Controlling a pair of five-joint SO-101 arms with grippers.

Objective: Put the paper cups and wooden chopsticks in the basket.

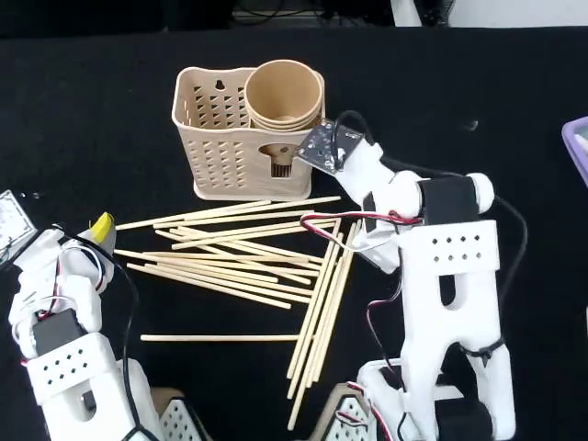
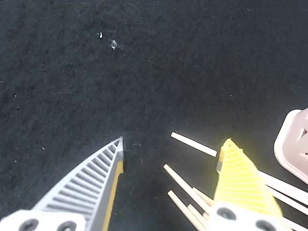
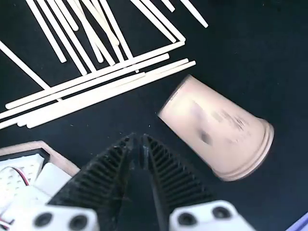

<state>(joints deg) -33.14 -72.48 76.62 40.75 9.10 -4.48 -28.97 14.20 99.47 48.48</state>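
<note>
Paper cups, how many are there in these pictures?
At least 3: a nested stack of two or more upright in the basket, and one cup lying on its side on the cloth beside the chopsticks. The stack may hide more.

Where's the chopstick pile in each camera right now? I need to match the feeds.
High view: the wooden chopsticks lie spread on the table beside the basket.
Left wrist view: their ends lie beside the yellow finger of the left gripper.
Right wrist view: they lie beyond the right gripper, next to a paper cup on its side.
Shared landmark: the black table under them.
</note>
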